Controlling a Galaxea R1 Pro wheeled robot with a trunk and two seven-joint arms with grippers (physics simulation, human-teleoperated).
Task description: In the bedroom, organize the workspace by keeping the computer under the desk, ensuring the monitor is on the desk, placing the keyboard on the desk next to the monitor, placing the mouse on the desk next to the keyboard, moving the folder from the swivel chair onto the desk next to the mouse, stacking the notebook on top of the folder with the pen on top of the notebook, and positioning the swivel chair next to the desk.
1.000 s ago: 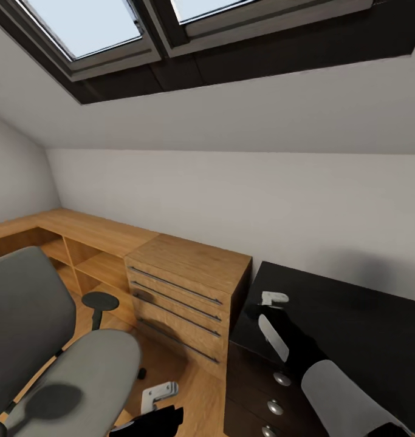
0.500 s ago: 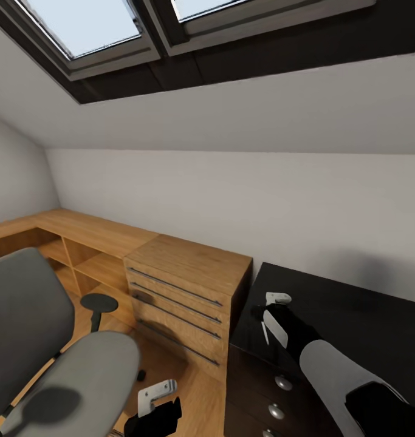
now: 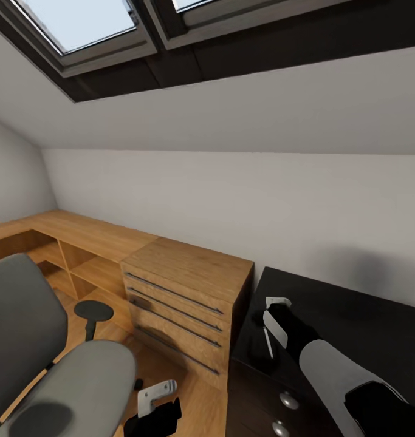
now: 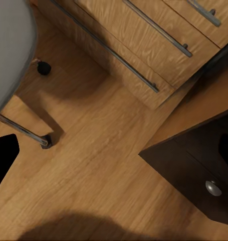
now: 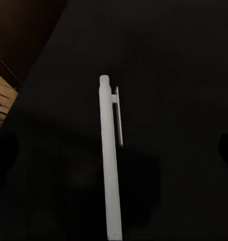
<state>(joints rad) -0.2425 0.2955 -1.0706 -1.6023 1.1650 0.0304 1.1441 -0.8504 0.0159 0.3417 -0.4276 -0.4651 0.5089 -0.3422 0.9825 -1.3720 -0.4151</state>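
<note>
While the swivel chair (image 3: 61, 376) is sitting at far left on the wood floor (image 4: 98, 165), the left gripper (image 3: 155, 394) is hanging low beside it, its grip unreadable; rightward, past the light-wood drawer chest (image 3: 183, 297), the right gripper (image 3: 274, 315) is hovering, fingers spread, over the pen (image 5: 109, 160) lying on the desk (image 3: 359, 321).

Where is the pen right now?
In the head view the pen lies on the black desk near its left edge, beside the right gripper.

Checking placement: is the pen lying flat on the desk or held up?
Lying flat: the pen rests lengthwise on the desk, beneath the right end effector.
</note>
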